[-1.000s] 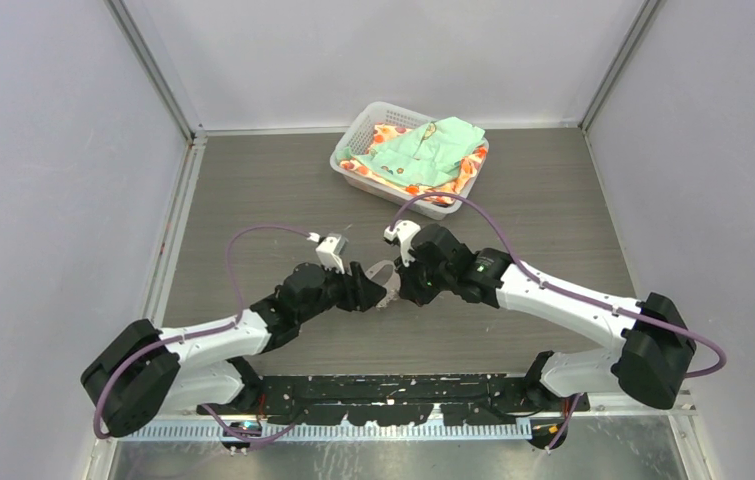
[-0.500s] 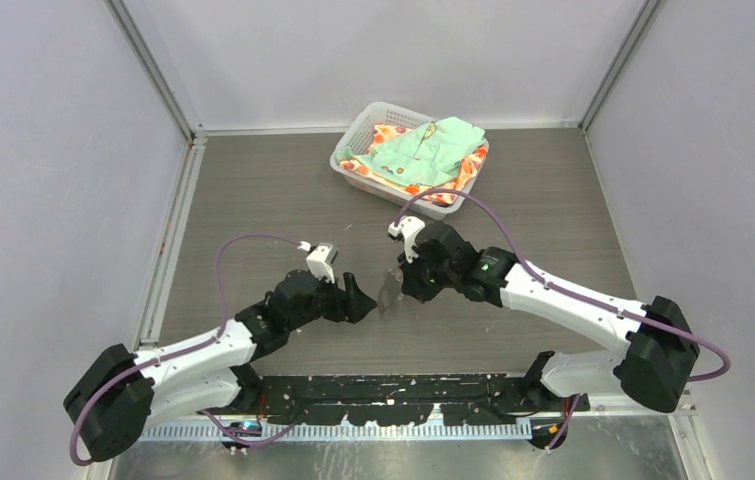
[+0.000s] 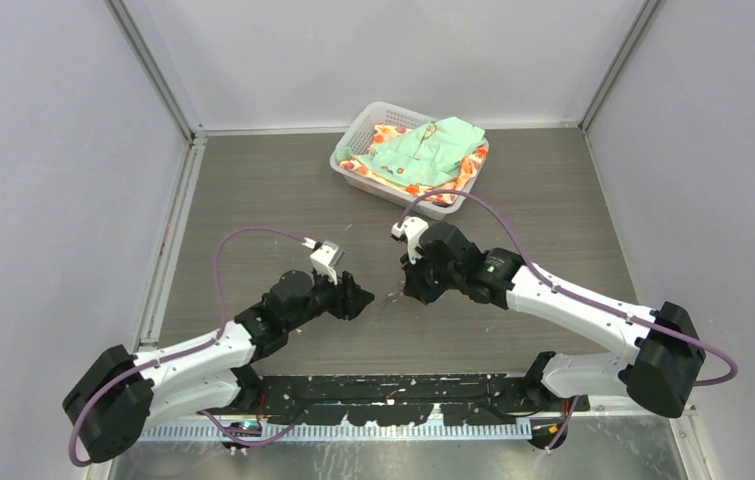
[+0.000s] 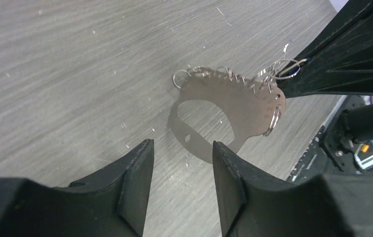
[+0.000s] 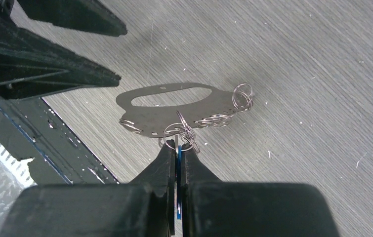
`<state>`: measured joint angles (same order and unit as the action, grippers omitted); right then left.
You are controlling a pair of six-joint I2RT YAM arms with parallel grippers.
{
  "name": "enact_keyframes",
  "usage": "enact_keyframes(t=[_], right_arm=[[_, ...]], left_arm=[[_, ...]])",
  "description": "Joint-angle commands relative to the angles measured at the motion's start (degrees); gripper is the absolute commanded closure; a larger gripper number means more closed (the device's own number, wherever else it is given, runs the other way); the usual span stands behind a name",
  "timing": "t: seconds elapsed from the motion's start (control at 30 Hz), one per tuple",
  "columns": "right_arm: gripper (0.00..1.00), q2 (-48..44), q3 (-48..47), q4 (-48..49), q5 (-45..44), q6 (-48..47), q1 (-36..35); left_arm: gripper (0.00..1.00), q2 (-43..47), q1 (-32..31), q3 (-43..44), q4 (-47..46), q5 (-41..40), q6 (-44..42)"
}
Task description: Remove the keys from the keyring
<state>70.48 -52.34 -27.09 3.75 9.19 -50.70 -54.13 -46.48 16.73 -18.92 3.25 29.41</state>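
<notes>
The keyring [image 4: 246, 106] is a flat silvery plate with an oval hole and several small split rings along one edge. It also shows in the right wrist view [image 5: 159, 117]. My right gripper [image 5: 178, 144] is shut on the keys: a blue-headed key [image 5: 179, 165] with a thin silvery one pressed against it. The plate hangs from them just over the table. My left gripper [image 4: 182, 148] is open and empty, a short way back from the plate's near end. In the top view the left gripper [image 3: 361, 297] and right gripper [image 3: 408, 290] face each other closely.
A white mesh basket [image 3: 353, 150] holding green and orange cloth [image 3: 423, 150] stands at the back of the grey wood-grain table. The black base rail [image 3: 393, 390] runs along the near edge. Pale walls close in left, right and behind.
My left gripper has drawn back slightly to the left of the keyring, and is now starting to close. My right gripper has kept its hold, shifting slightly right.
</notes>
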Motion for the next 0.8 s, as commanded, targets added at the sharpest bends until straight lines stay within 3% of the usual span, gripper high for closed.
enact_keyframes(t=[0.0, 0.2, 0.47, 0.57, 0.77], right_arm=[[0.99, -1.6, -2.1, -0.7, 0.7, -1.0, -1.1], [0.99, -2.4, -1.6, -1.5, -3.2, -5.7, -5.1], [0.99, -7.5, 3.0, 5.7, -8.6, -11.9, -7.7], [0.99, -8.2, 3.5, 6.3, -8.5, -13.6, -7.9], [0.99, -8.2, 3.9, 6.7, -8.3, -15.1, -8.7]], left_arm=[[0.54, -2.2, 0.2, -0.1, -11.7, -0.7, -8.3], [0.55, -3.5, 0.2, 0.6, -18.2, -0.4, -14.1], [0.6, -10.8, 0.2, -2.0, -31.5, 14.8, -14.9], [0.61, -12.7, 0.1, -4.2, -37.8, 16.7, -14.0], [0.64, -13.6, -1.0, -4.9, -40.4, 18.0, -15.5]])
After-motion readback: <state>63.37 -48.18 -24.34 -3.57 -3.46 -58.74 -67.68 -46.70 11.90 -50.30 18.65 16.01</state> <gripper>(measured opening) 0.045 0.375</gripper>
